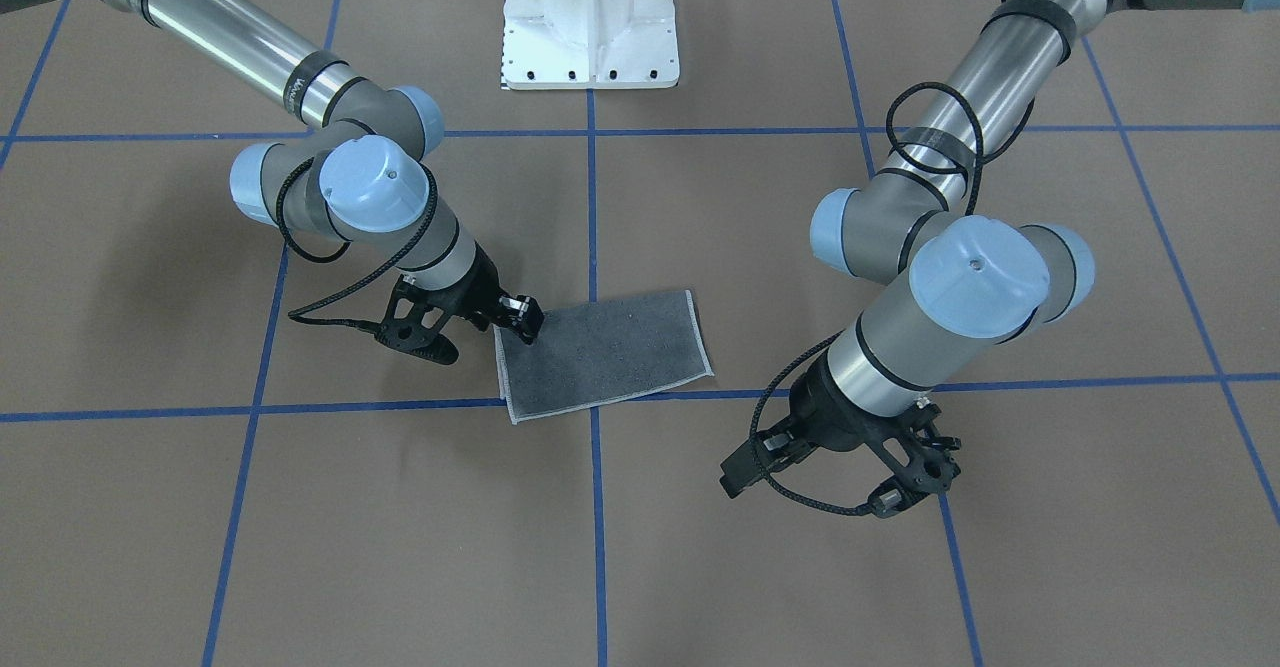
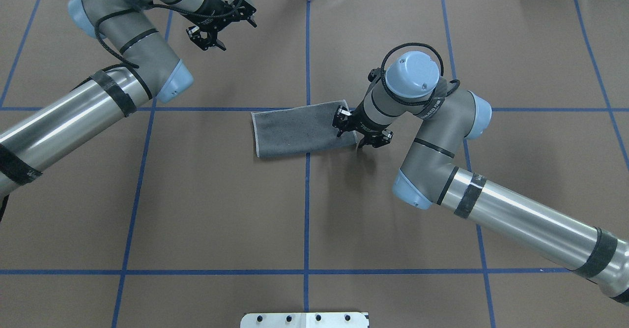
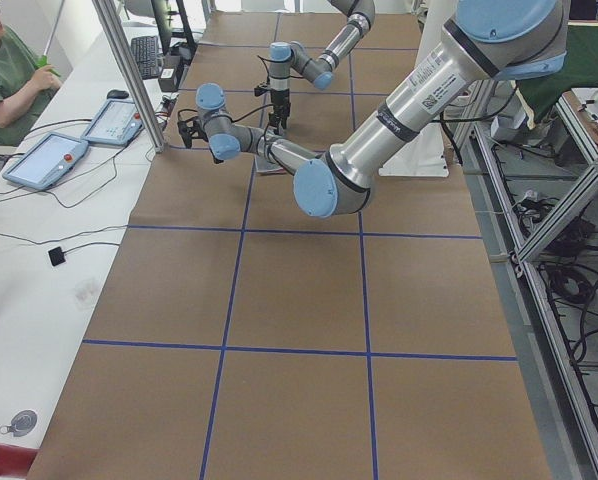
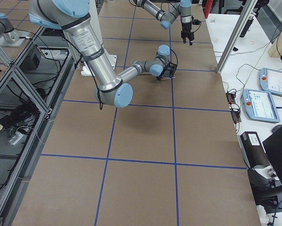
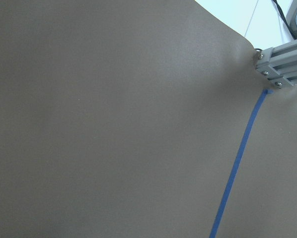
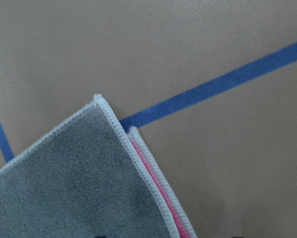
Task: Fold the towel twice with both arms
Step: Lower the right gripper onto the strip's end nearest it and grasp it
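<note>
Two arms reached over the brown paper surface (image 1: 300, 547). The towel (image 1: 605, 352) lay flat near the centre, two layers, dark grey face up, light edging all round. It sat across a blue tape line (image 1: 597, 507), long sides slightly tilted to the grid. In the right wrist view the layers were offset at one corner, with a thin pink strip showing along the edge. The right end effector (image 1: 522, 325) was down at the towel's right short end, tips at a corner; fingers still well apart, no grip yet; whether closing, cannot tell. The left end effector (image 1: 738, 477) hung over bare surface, far left in the overhead view, well apart from the towel; fingers wide open.
</note>
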Robot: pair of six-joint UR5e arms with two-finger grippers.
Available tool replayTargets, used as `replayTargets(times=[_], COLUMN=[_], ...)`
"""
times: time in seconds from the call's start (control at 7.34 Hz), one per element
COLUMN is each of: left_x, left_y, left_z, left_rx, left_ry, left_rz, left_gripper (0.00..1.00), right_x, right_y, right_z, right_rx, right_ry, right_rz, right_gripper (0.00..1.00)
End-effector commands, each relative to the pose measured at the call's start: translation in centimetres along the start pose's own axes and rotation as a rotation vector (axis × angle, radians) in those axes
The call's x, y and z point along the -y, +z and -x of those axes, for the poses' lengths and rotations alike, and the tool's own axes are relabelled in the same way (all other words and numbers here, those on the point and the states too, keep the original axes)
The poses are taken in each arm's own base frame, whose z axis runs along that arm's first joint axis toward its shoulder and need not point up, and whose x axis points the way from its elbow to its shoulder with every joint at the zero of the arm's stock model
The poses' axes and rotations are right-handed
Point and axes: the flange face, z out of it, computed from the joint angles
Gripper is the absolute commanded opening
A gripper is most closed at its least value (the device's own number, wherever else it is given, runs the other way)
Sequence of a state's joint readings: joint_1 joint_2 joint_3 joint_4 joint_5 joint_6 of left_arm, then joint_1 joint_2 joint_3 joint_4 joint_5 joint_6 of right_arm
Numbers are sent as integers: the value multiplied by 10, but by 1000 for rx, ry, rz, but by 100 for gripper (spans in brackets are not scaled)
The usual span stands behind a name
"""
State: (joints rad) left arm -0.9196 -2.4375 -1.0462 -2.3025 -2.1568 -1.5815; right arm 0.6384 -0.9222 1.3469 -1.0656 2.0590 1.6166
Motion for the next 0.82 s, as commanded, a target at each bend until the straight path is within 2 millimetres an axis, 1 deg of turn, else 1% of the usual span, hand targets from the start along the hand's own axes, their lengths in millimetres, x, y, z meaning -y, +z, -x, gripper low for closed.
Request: replayTargets(times=[0.0,0.14,0.27,0.41,0.54,0.68], left_x=[1,2,2,2,3,3], left_y=[0,2,2,2,4,4], left_z=[1,2,2,3,4,4], left_rx=[1,5,5,6,10,10], left_ry=[-1,-4,-1,-1,-4,-4], left_rz=[-1,-2,-1,-2,-2,-2], left_gripper=[100,99,100,100,99,99], right_x=[1,4,12,14,15,17], right_y=[1,1,-4,-4,-5,-7], right_z=[-3,-6,-7,-10,-10,-9], right_rx=[-4,-6,-3,-4,-3,-1], right_ry=[1,0,3,5,6,9], right_rz=[0,-4,-12,-13,-13,-13], right_gripper=[40,25,19,18,0,0])
